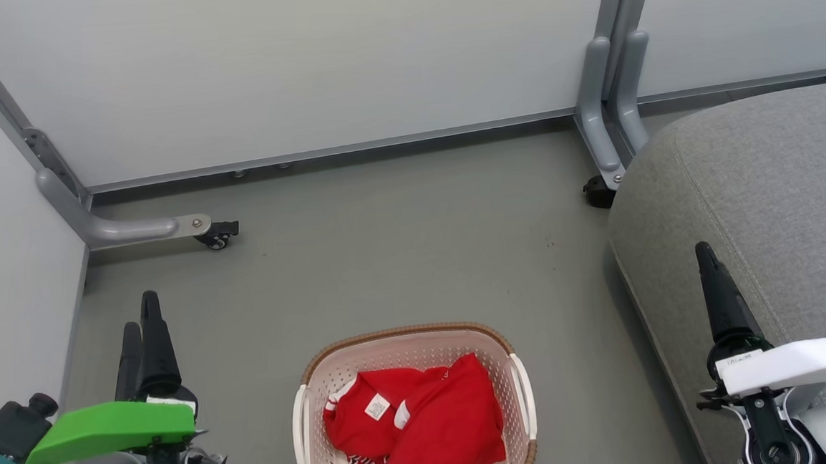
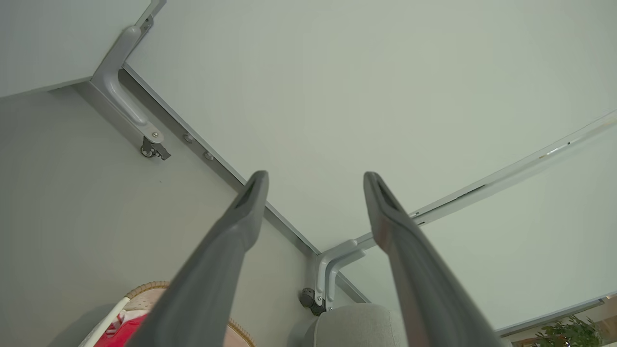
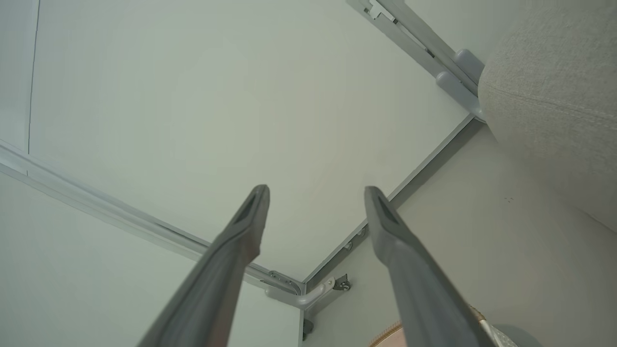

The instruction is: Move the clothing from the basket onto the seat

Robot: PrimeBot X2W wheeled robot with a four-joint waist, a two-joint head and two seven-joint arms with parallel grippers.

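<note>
Pincer, left (image 2: 315, 176): 2 fingers spread wide, empty, raised over the floor (image 1: 399, 247) at far left, apparently parked clear of the load.
basket (image 1: 405, 331): on the floor between the arms, low and central, so either arm can dip in.
clothing (image 1: 446, 416): red garments heaped inside the basket, white neck label up; none carried across yet.
seat (image 1: 775, 181): grey cushion at right, near the basket, making a short carry.
pincer, right (image 3: 316, 190): spread wide, empty, seen against the seat's near edge, probably waiting to reach.
</note>
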